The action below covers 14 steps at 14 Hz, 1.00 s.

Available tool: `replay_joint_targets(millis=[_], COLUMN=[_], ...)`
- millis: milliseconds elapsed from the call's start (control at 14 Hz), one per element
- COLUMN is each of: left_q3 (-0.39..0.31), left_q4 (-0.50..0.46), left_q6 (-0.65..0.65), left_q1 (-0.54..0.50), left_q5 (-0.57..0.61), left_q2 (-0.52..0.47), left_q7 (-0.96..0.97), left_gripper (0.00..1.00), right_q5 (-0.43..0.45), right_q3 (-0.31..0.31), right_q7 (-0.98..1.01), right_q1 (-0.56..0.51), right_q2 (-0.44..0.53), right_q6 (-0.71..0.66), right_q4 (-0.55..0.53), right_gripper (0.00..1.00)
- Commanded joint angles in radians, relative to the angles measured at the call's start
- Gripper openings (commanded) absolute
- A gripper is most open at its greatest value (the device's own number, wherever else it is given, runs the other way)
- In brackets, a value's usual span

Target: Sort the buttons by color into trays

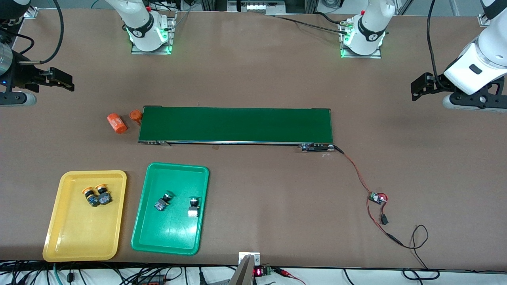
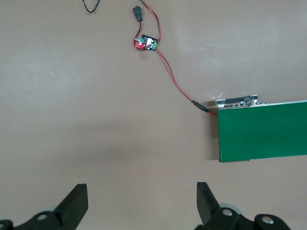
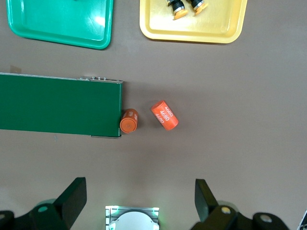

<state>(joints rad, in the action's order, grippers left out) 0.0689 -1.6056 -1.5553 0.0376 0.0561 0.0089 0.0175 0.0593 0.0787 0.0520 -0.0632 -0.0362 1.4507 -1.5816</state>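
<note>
Two yellow-capped buttons (image 1: 90, 195) (image 1: 103, 194) lie side by side in the yellow tray (image 1: 79, 233). Two green-capped buttons (image 1: 163, 201) (image 1: 193, 206) lie apart in the green tray (image 1: 170, 233) beside it. My right gripper (image 1: 59, 79) hangs open and empty over bare table at the right arm's end; its wrist view shows its fingers (image 3: 74, 196) wide apart, with the yellow tray (image 3: 211, 31) and green tray (image 3: 57, 24) below. My left gripper (image 1: 422, 85) hangs open and empty over bare table at the left arm's end, its fingers (image 2: 76, 203) wide apart.
A long dark green conveyor belt (image 1: 235, 124) lies across the table's middle. Two orange cylinders (image 1: 117, 123) (image 1: 136, 116) lie at its end toward the right arm. A red wire runs from its other end to a small circuit board (image 1: 378, 197).
</note>
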Motion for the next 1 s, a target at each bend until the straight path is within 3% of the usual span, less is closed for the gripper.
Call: replay_joint_targets(millis=[0, 214, 926], left_q3=[0.000, 0.000, 0.000], left_q4=[0.024, 0.024, 0.024], left_q6=[0.018, 0.018, 0.020], left_q1=[-0.002, -0.002, -0.001], left_q5=[0.002, 0.002, 0.002], left_q2=[0.008, 0.008, 0.008], left_q7=[-0.004, -0.004, -0.002], left_gripper=[1.00, 1.00, 1.00], right_q5=[-0.050, -0.133, -0.072], right_q3=[0.009, 0.007, 0.009], right_q7=[-0.020, -0.050, -0.081], right_q1=[-0.001, -0.001, 0.026], right_q2=[0.003, -0.017, -0.013], right_q6=[0.062, 0.092, 0.080], right_q4=[-0.009, 0.001, 0.006], right_gripper=[1.00, 1.00, 1.00])
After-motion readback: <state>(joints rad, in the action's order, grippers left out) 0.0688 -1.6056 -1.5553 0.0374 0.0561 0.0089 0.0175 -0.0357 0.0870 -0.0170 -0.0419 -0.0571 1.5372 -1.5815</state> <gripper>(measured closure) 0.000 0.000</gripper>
